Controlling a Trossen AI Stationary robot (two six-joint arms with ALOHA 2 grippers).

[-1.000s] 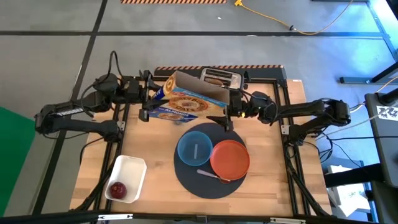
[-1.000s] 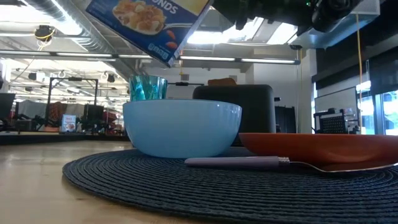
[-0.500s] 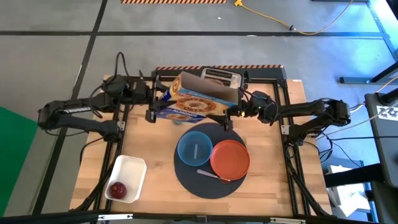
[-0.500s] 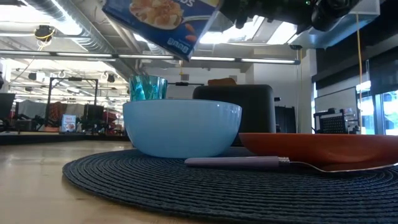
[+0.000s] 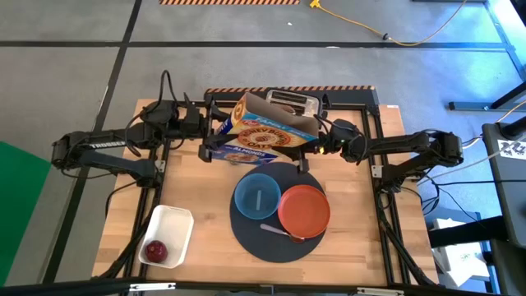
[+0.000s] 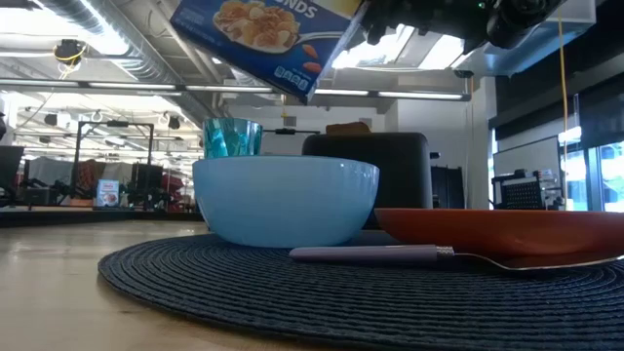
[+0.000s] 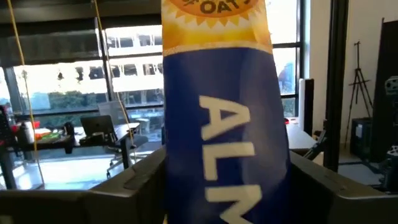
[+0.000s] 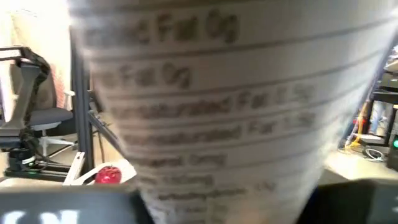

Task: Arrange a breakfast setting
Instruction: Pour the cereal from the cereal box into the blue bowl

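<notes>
You hold a cereal box (image 5: 261, 131) up in the air between both arms. The left claw (image 5: 205, 131) is at the left end of the box, and the right claw (image 5: 316, 141) is at the right end. The left claw is opening to let go and the right claw is closing on the box, and the box is tilted.

I think the step now is to pass the box from the left claw to the right claw. To do it well, get the right grip firm before the left claw lets go and draws away. Keep the right grip tight so the box does not slip.

The bowl sits on the round dark mat (image 5: 246, 234), nearer to you than both claws and below the box. The orange plate (image 5: 304, 207) touches the bowl on its right. The spoon (image 5: 279, 231) lies on the mat, nearer still.
</notes>
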